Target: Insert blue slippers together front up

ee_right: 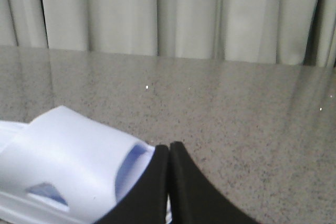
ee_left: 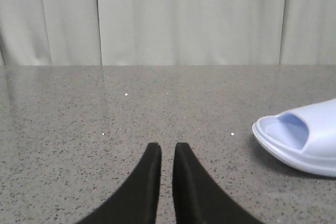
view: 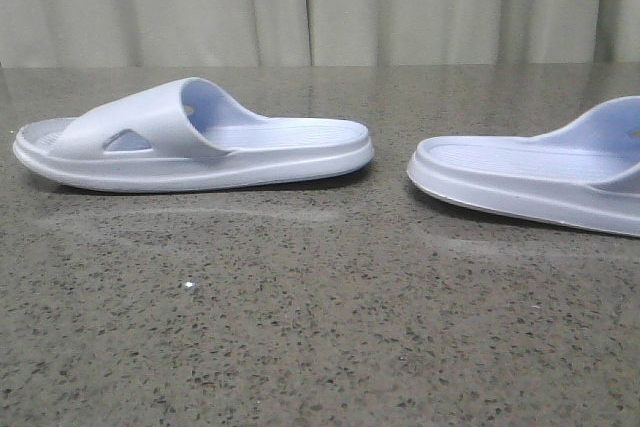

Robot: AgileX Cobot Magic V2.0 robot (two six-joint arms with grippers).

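Note:
Two pale blue slippers lie sole-down on the dark speckled table. The left slipper [view: 190, 137] lies sideways with its strap and triangular cutout facing me. The right slipper [view: 530, 175] is cut off by the right edge. Neither gripper shows in the front view. In the left wrist view my left gripper [ee_left: 167, 148] has its fingers nearly together with nothing between them, and one end of a slipper [ee_left: 302, 140] lies apart from it. In the right wrist view my right gripper [ee_right: 169, 148] is shut, close beside a slipper's strap [ee_right: 73, 166].
The grey speckled table [view: 320, 327] runs back to a pale curtain [view: 320, 2]. A bare strip of table separates the two slippers.

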